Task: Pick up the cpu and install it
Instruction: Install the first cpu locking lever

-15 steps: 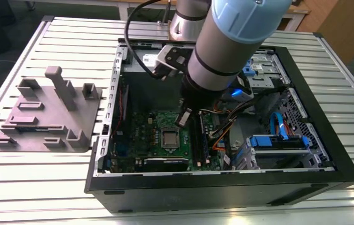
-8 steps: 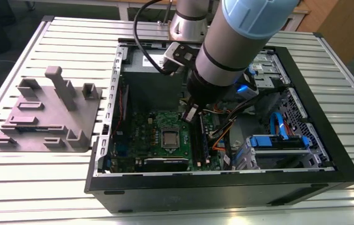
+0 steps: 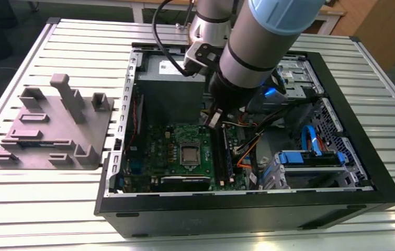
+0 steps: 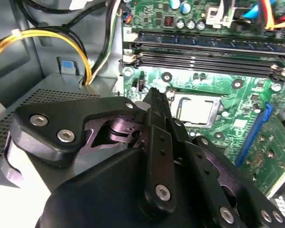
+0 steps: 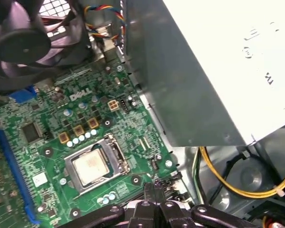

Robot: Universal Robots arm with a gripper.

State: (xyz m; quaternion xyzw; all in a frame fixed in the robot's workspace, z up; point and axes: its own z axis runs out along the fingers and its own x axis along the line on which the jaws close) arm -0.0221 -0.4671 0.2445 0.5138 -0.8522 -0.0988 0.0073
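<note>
The cpu (image 3: 189, 155), a small square chip with a silver-grey top, lies flat in its socket in the middle of the green motherboard (image 3: 157, 151) inside the open computer case. It is seen in both wrist views, second (image 4: 195, 110) and first (image 5: 90, 167), with the socket's metal frame around it. My gripper (image 3: 215, 121) hangs above the board beside the socket, near the memory slots. Its black fingers (image 4: 154, 102) are pressed together with nothing between them, and their tips (image 5: 154, 190) stand a short way off the chip, not touching it.
A large grey power supply box (image 5: 218, 71) stands close beside the gripper, with yellow cables (image 4: 38, 35) running by it. Memory slots (image 4: 204, 52), a black fan (image 5: 23, 42) and a blue expansion slot (image 3: 309, 159) ring the socket. A grey fixture block (image 3: 51, 130) sits on the table outside the case.
</note>
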